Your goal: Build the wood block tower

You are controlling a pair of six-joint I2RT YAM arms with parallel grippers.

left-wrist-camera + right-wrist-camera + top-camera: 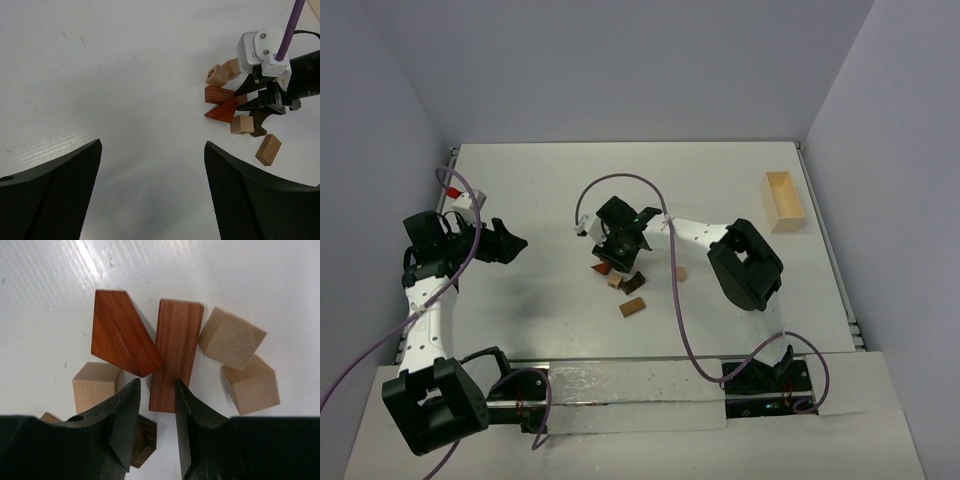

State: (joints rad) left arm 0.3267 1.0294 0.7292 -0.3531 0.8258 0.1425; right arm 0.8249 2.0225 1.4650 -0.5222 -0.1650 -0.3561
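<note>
The wood blocks lie loose in a cluster at mid table, none on top of another. A reddish wedge (122, 340) touches a reddish-brown bar (175, 355), with pale cubes on both sides (231, 337) (95, 385) and a dark block (142, 440) under the left finger. My right gripper (156, 384) (616, 258) hangs over the bar's near end with narrowed jaws. Its left finger stands apart from the bar and its right finger overlaps the bar's edge. A tan bar (632, 307) and a cube (680, 272) lie apart. My left gripper (153, 144) (515, 243) is open wide over bare table to the left.
A pale wooden open box (784, 200) stands at the back right near the table's edge. The right arm's purple cable (620, 180) loops above the cluster. Grey walls close in the table on three sides.
</note>
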